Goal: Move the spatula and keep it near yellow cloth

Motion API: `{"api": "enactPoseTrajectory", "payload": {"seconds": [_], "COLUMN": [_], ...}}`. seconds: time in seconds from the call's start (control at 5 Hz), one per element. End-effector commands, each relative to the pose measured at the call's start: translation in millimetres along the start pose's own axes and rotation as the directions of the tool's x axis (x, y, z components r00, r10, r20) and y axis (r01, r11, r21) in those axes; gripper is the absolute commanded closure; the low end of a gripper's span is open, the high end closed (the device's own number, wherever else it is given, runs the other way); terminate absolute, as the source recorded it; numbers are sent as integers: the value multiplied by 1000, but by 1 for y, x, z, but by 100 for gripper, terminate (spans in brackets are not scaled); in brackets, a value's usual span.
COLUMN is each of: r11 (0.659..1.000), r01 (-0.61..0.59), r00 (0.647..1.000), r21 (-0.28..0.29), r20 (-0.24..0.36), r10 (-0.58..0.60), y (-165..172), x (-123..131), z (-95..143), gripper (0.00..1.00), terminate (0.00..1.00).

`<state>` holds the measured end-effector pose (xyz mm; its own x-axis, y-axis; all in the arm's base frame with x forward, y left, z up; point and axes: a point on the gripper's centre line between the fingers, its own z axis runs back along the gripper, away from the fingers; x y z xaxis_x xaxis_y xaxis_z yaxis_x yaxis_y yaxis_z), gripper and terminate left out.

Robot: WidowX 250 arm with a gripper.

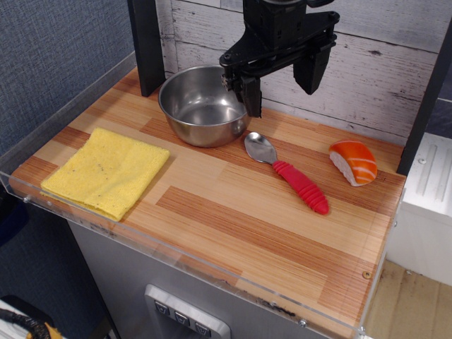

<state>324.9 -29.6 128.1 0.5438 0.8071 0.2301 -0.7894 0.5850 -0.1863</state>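
The spatula lies flat on the wooden table, its shiny silver oval head next to the steel bowl and its ribbed red handle pointing toward the front right. The yellow cloth lies folded at the front left of the table, far from the spatula. My gripper hangs open and empty above the table, behind and above the spatula's head, its two black fingers spread wide apart.
A steel bowl stands at the back, left of the spatula's head. An orange-and-white sushi piece lies at the right. A black post rises at the back left. A clear acrylic rim edges the table.
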Motion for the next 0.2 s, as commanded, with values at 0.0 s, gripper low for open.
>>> {"api": "enactPoseTrajectory", "payload": {"seconds": [0.0], "r11": [999], "r01": [-8], "r00": [1000], "r21": [-33], "r20": [20], "r10": [8], "y": [1], "x": [1], "z": [13], "gripper": [0], "terminate": [100]}}
